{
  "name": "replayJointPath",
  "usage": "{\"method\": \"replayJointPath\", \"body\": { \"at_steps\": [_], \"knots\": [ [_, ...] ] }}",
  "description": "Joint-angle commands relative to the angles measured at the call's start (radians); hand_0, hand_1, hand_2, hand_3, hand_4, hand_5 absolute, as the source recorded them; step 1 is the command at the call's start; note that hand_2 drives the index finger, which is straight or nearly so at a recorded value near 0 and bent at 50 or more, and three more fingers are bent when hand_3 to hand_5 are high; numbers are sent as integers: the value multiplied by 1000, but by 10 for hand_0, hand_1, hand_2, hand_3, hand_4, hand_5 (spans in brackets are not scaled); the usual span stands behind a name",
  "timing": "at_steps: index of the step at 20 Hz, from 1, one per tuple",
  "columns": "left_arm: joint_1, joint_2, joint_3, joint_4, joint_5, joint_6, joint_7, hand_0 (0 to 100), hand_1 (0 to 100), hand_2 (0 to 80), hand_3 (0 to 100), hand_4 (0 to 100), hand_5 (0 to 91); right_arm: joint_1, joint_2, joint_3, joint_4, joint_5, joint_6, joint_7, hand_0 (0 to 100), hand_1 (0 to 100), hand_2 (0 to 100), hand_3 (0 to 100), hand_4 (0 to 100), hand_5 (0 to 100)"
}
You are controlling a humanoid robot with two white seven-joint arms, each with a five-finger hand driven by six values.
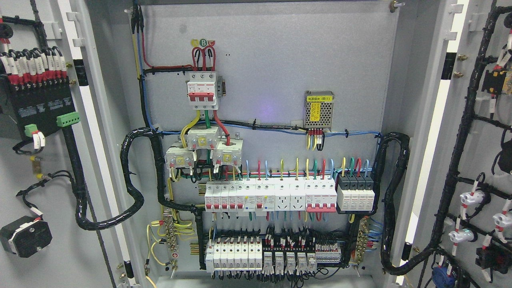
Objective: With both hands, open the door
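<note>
Grey left door (48,180) and right door (472,160) stand wide; neither hand shows, grip unknowable. Swinging back, either could snag its wire looms (452,192).

No part of the robot's body shows in the head view. The left hand and the right hand, with their arms, are both outside the picture, so their colours, shapes, cables, screws and markings cannot be told.
</note>
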State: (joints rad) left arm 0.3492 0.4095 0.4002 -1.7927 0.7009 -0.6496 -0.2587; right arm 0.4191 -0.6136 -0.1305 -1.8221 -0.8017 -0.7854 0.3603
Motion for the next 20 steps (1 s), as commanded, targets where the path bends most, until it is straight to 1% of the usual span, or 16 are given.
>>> {"method": "replayJointPath", "body": {
  "at_steps": [1, 2, 4, 5, 9, 11, 14, 17, 20],
  "knots": [
    [-44, 45, 49, 88, 17, 54, 6, 0, 0, 0, 0, 43, 0, -2, -6, -28, 24, -14, -120, 19, 0, 0, 0, 0, 0, 0],
    [-55, 46, 49, 96, 17, 65, 6, 0, 0, 0, 0, 42, 0, -2, -8, -29, 24, -14, -120, 20, 0, 0, 0, 0, 0, 0],
    [-65, 55, 54, 99, 17, 70, 6, 0, 0, 0, 0, 42, 0, -2, -8, -29, 24, -14, -120, 51, 0, 0, 0, 0, 0, 0],
    [-67, 58, 57, 102, 17, 73, 6, 0, 0, 0, 0, 42, 0, -2, -8, -31, 27, -16, -120, 55, 0, 0, 0, 0, 0, 0],
    [-96, 74, 60, 121, 19, 106, 6, 0, 0, 0, 0, 43, 0, -2, -8, -54, 35, -14, -120, 60, 0, 0, 0, 0, 0, 0],
    [-117, 78, 60, 140, 19, 125, 6, 0, 0, 0, 0, 42, 0, -2, -8, -55, 44, -16, -120, 62, 0, 0, 0, 0, 0, 0],
    [-162, 89, 60, 179, 19, 151, 6, 0, 0, 0, 0, 42, 0, -2, -15, -61, 47, -16, -120, 95, 0, 0, 0, 0, 0, 0],
    [-202, 103, 57, 226, 19, 198, 6, 0, 0, 0, 0, 42, 0, -8, -15, -64, 56, -16, -120, 97, 0, 0, 0, 0, 0, 0],
    [-242, 109, 49, 278, 16, 229, 6, 0, 0, 0, 0, 42, 0, -22, -12, -84, 67, -17, -121, 97, 0, 0, 0, 0, 0, 0]
  ]
}}
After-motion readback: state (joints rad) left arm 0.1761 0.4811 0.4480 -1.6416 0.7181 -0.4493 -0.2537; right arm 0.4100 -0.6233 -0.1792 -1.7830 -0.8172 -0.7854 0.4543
